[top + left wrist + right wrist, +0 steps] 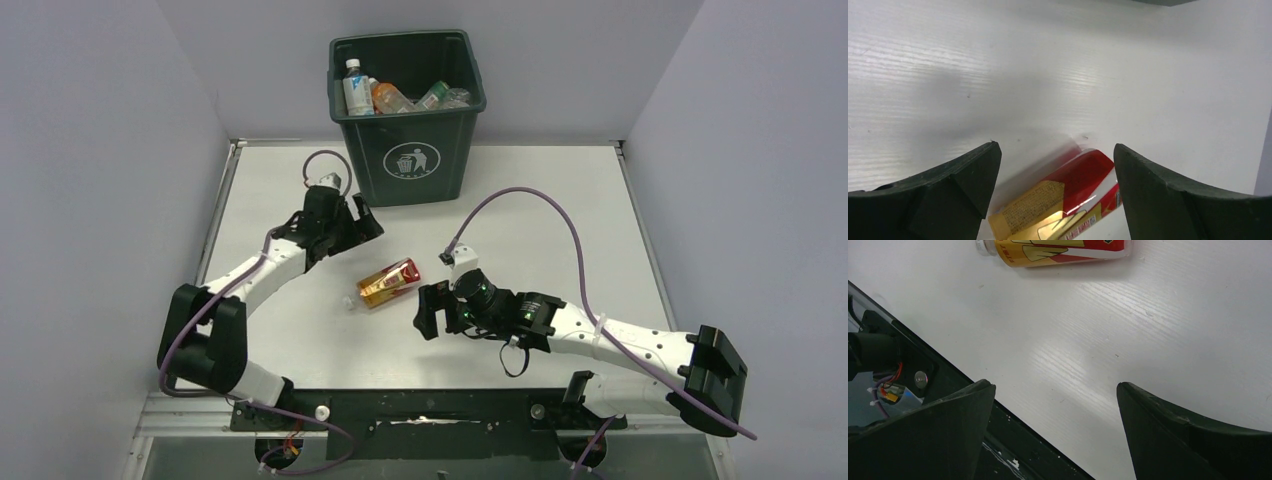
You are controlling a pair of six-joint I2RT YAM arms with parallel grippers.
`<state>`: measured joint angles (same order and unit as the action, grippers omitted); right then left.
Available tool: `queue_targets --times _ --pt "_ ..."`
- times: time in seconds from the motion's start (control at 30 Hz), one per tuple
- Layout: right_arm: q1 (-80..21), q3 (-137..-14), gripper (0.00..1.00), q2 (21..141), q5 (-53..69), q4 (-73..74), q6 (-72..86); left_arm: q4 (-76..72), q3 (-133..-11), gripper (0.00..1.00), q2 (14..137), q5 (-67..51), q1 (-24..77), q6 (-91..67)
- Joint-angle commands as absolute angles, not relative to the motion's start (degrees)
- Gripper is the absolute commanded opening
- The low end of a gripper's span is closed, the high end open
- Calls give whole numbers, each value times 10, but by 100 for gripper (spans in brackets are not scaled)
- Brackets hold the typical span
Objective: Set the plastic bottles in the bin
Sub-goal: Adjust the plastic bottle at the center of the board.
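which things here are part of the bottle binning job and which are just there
Job: bin; bottles inside it; red-and-yellow bottle lying on the table.
Just there: purple cables; black mounting rail at the near edge.

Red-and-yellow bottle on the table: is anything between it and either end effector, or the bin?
Nothing visible: only table surface lies between the bottle and the left end effector, the right end effector or the bin.

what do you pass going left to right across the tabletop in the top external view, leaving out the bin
left gripper → red and yellow bottle lying on its side → right gripper
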<state>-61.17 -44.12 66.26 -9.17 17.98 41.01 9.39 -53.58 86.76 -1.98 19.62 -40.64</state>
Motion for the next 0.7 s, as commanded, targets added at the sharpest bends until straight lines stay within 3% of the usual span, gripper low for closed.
queue_targets --times 0.0,0.67 --pt "-614 -439 98 662 -90 143 416 80 -549 84 807 -86 197 -313" --pt "-613 -430 98 645 -96 149 420 146 -575 85 862 -134 224 -181"
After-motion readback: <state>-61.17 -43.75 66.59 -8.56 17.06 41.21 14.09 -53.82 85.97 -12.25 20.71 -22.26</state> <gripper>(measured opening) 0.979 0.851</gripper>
